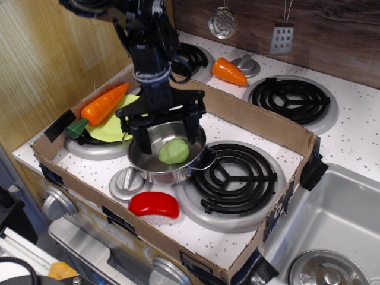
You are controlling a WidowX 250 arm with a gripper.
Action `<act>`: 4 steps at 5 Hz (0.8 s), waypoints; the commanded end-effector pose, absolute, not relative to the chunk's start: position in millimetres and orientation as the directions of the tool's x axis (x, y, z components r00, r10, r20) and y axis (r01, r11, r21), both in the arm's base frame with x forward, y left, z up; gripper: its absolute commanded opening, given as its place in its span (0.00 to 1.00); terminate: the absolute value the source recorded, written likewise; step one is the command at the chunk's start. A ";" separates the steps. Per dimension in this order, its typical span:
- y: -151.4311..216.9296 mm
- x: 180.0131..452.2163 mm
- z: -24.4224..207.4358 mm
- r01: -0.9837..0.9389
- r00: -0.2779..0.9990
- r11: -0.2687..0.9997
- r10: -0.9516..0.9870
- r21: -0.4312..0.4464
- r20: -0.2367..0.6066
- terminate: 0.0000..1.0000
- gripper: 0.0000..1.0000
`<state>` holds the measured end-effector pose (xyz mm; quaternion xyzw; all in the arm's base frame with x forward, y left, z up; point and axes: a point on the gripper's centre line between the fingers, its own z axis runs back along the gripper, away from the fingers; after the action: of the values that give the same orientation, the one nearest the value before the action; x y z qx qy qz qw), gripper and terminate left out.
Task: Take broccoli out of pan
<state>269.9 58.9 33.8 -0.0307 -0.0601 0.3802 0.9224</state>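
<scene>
Fingers: two dark fingers (145,141) spread wide, tips down inside the pan, one at its left inner wall, the other at its back right; nothing held between them.
Gripper: the gripper (168,135) hangs straight down over the pan, just behind and left of the broccoli.
Arm: dark, coming down from the upper left, near vertical above the wrist.
Broccoli: the broccoli (173,151) is a pale green, rounded, lumpy lump lying on the pan floor, right of centre; whether a finger touches it cannot be told.
Pan: the pan (155,168) is shiny steel with low sides and a loop handle on its right, standing near the front left of the surface (261,122), between two burners.
</scene>
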 end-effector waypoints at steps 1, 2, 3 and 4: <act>62.2 278.7 29.2 -0.698 0.693 0.700 0.713 -0.149 0.104 0.00 1.00; 61.8 279.3 23.4 -0.697 0.694 0.700 0.713 -0.157 0.096 0.00 1.00; 60.1 277.4 20.2 -0.707 0.687 0.690 0.722 -0.155 0.085 0.00 1.00; 58.5 275.2 18.8 -0.711 0.682 0.685 0.727 -0.157 0.079 0.00 0.00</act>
<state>271.1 55.5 13.0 -0.0562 -0.0557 0.3927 0.9162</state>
